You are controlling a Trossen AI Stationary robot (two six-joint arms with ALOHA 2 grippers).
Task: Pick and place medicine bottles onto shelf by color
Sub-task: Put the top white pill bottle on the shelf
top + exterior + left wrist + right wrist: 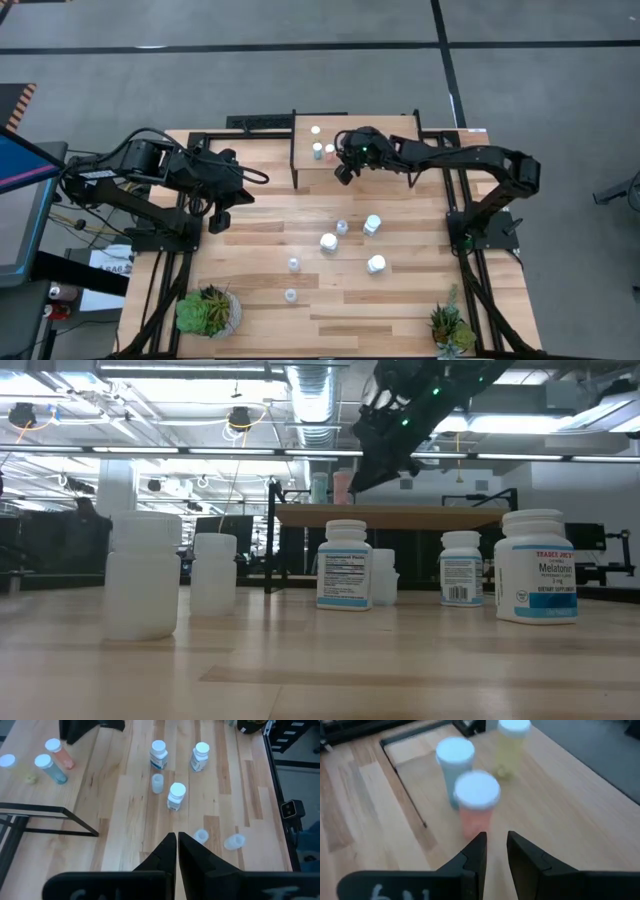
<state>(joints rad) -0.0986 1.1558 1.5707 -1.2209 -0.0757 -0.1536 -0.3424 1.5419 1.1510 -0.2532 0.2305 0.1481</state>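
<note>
The right hand (343, 172) hovers over the shelf (400, 172), its fingers a narrow gap apart and holding nothing; the orange bottle (476, 802) stands upright just ahead of the fingertips, clear of them, which suggests it has been set down there on purpose. Beside it stands a pale blue bottle (455, 766), and a yellowish bottle (512, 745) stands a little apart, so the shelf seems to be filling one colour at a time, each kept as its own spot. The left hand (177, 851) waits over the left part of the surface (260, 300), fingers pressed together and empty. On the surface in front of the shelf remain the unsorted ones: three larger white bottles (372, 224) with labels and several small pale bottles (294, 264), whose tint is hard to judge from above. They stand scattered, but a small pale one is almost against a large white one, leaving little room for fingers to come down between them.
</note>
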